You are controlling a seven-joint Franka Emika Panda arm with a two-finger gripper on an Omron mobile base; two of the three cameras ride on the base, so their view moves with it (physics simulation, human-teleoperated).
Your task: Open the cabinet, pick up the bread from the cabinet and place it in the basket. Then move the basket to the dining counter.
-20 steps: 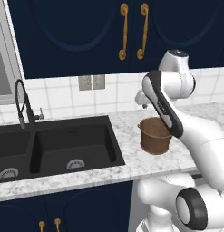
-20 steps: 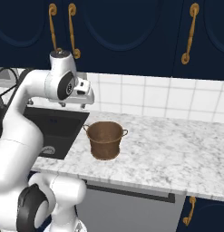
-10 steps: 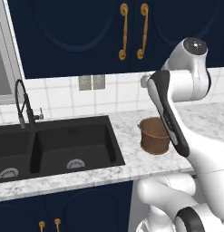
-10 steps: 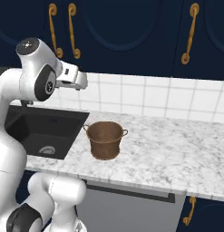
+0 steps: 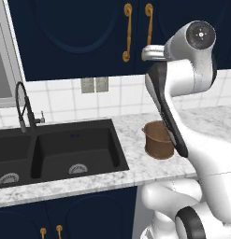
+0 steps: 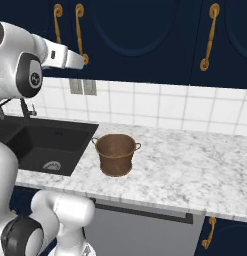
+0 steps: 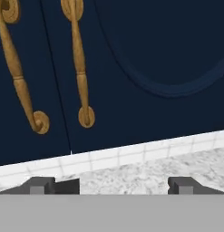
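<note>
Navy-blue and brass is pretty much what the hand view gets: the big navy-blue double-door cabinet (image 7: 145,68) with arched panels is shut, and its two long vertical brass handles (image 7: 79,63) hang side by side at the seam between the doors. The robot's two-finger gripper (image 7: 111,185) is released, jaws spread wide, up near the bottoms of those handles but not touching either one. The round brown bucket-shaped basket (image 6: 115,154) sits upright on the white-grey marble surface (image 6: 195,170), just beside the black double sink (image 5: 56,149), and it looks empty from the right base view, though the angle into it is shallow so I wouldn't swear to it. The bread is presumably behind the closed doors. What could go wrong here, I reckon: the handles sit so close together that wide-open jaws could straddle both or catch the wrong one, and then a pull fights both doors. Coming in low at the curled ends could also let the fingers slip off the rounded brass. A wide door swing might clip the arm too.
</note>
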